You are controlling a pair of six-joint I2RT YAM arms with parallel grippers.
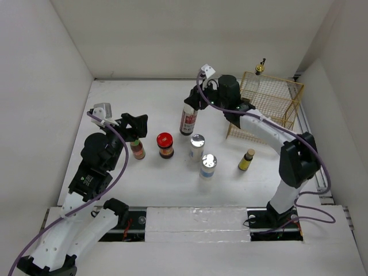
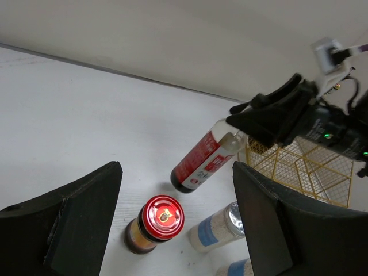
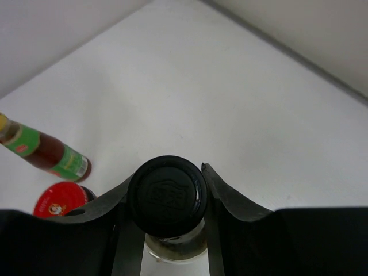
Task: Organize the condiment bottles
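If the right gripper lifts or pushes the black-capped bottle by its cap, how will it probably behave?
The black-capped bottle is tall and narrow, so a push near its top would probably tip it. The right gripper clamps only its smooth round cap, so it might swing or slip. Lying down, it would likely roll.

**Finishes on View**

Showed smooth, matt white across the table (image 1: 144, 109). Wore dull black plastic on the left end effector (image 1: 138, 127) and right end effector (image 1: 193, 103). Carried a satin black plastic cap on the black-capped sauce bottle (image 3: 167, 195). Gleamed glossy red on the lid of the red-lidded jar (image 2: 156, 223), mirror-bright on the far silver-topped cylinder (image 1: 197, 141) and near silver-topped cylinder (image 1: 208, 160). Ran gold-finished metal wire through the basket (image 1: 270, 103).
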